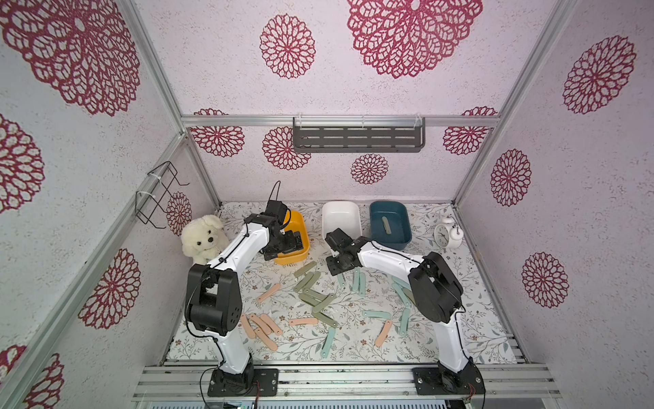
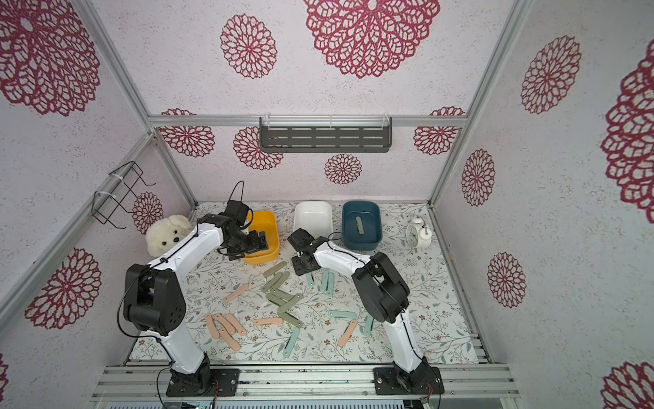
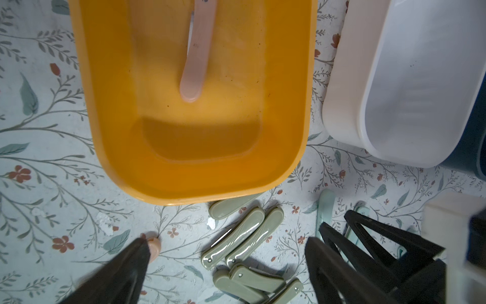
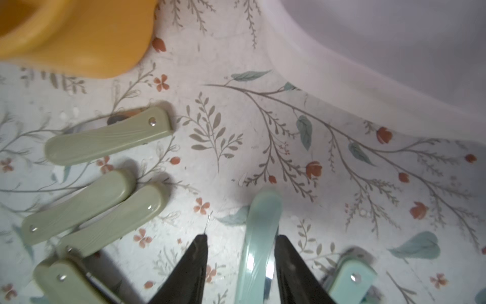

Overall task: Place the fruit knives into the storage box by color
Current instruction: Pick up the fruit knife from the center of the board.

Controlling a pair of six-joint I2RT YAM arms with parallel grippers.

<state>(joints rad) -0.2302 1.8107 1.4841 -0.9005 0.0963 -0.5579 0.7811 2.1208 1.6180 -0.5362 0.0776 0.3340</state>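
Note:
Fruit knives lie scattered on the floral table: peach-pink ones (image 1: 260, 327) front left, sage-green ones (image 1: 311, 287) in the middle, mint-teal ones (image 1: 357, 281) to the right. Three storage boxes stand at the back: yellow (image 1: 300, 219), white (image 1: 341, 212) and blue (image 1: 389, 244). One pink knife (image 3: 197, 52) lies in the yellow box, and a sage knife (image 1: 385, 226) lies in the blue box. My left gripper (image 1: 297, 240) hangs wide open and empty over the yellow box's near end. My right gripper (image 4: 241, 237) is low at the table, jaws apart around a mint knife (image 4: 260, 231) that rests against one finger.
A white plush dog (image 1: 203, 239) sits at the back left and a white alarm clock (image 1: 446, 232) at the back right. A grey shelf (image 1: 357, 134) hangs on the back wall and a wire rack (image 1: 159, 194) on the left wall.

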